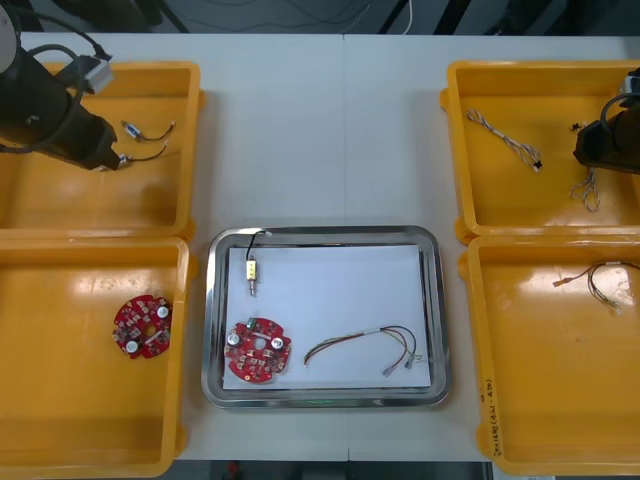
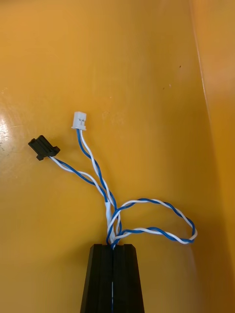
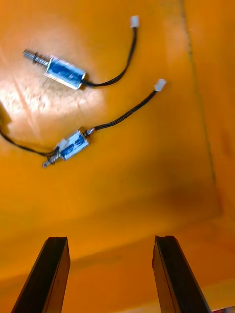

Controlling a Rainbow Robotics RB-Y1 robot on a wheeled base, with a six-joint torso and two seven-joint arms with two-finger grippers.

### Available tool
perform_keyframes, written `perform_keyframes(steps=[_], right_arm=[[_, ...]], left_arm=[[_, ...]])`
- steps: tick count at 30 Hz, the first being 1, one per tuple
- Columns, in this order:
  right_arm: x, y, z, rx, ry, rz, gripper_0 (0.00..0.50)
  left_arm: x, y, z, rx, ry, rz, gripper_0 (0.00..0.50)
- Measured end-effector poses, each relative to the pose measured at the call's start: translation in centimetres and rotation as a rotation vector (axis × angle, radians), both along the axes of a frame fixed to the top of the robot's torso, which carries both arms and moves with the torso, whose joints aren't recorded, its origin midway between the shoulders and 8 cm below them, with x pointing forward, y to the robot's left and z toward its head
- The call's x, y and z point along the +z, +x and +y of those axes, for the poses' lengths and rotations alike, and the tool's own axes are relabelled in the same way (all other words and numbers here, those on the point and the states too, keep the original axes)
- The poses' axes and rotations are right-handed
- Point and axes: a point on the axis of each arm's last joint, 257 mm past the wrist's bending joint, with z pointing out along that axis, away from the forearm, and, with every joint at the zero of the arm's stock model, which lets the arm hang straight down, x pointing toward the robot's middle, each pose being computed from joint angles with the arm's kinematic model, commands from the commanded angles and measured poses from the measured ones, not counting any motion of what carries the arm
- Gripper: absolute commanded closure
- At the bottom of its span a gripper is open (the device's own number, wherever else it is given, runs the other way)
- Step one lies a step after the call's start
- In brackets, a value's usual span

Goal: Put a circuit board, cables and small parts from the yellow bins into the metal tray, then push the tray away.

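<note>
- Jaws of the right gripper [image 2: 113, 248] are pressed together on the twisted blue and white cable [image 2: 147, 215], pinching it at a fold. Its loop and both connectors fan out beyond the tips, over the floor of the far right yellow bin [image 1: 520, 200].
- The metal tray [image 1: 213, 330] lies to that arm's left and nearer the robot, on the counter. The bin's inner wall stands between, so I'd judge the cable must clear that rim.
- Open room: the white stretch beyond the red and yellow cable [image 1: 365, 348], beside the small metal part [image 1: 252, 272]. The circuit board [image 1: 258, 350] fills the near left corner.
- Left gripper [image 3: 110, 239] hangs over the far left bin [image 1: 60, 200], jaws spread.
</note>
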Motion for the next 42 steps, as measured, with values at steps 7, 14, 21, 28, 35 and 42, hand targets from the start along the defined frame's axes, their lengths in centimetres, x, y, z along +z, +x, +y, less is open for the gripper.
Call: perform_keyframes(steps=[7,14,21,28,35,42], right_arm=[[-0.1,-1.2,0.9,0.024,0.011,0.066,0.500],[4.1,-1.9,2.9,0.099,-0.018,0.117,0.500],[7.3,-4.1,3.8,0.142,-0.046,0.189,0.500],[10.4,-7.0,3.9,0.162,-0.068,0.257,0.500],[13.3,-9.6,4.7,0.187,-0.089,0.301,0.500],[18.0,-8.3,8.0,0.292,-0.124,0.152,0.500]], left_arm=[[0.4,1.0,0.1,-0.179,0.096,-0.049,0.000],[-0.1,2.7,0.5,-0.161,0.057,-0.096,0.000],[-1.0,4.2,1.3,-0.287,0.110,-0.143,0.000],[-1.4,5.1,1.6,-0.368,0.147,-0.178,0.000],[-2.3,5.9,1.3,-0.335,0.059,-0.209,0.000],[-2.7,6.6,1.7,-0.343,0.054,-0.238,0.000]])
